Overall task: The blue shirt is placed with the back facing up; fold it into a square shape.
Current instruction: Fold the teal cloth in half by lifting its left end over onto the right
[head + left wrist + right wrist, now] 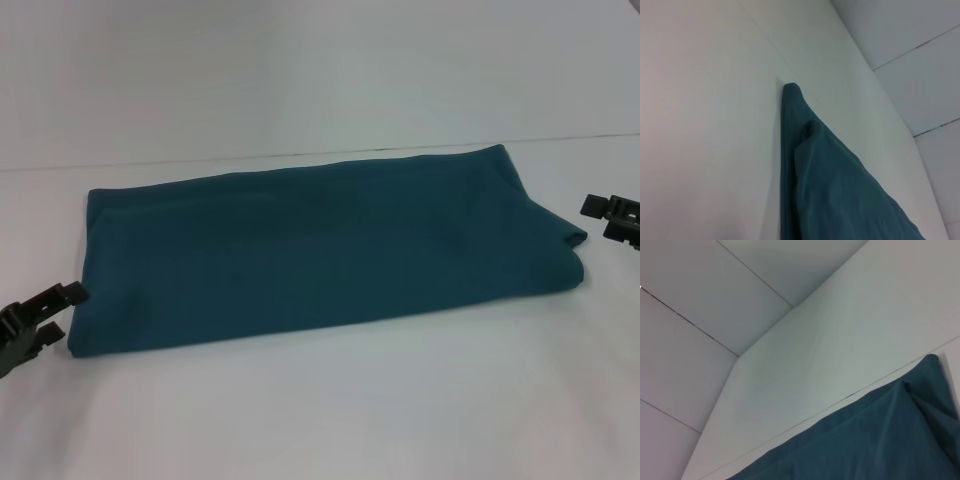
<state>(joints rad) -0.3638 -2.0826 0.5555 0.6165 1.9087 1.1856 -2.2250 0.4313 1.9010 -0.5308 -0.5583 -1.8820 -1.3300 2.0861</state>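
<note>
here, the plain dark teal-blue knit shirt [320, 255] lies folded into a long band across the white table [320, 420].
the left gripper [40, 315] sits just off its left end and the right gripper [612, 218] just off its right end, both with fingers apart, holding nothing.

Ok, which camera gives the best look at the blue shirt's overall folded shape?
The head view: the whole blue shirt lies there as a long folded band on the white table, every edge visible. The left wrist view shows only one tapering end; the right wrist view shows only a corner and one edge.
</note>
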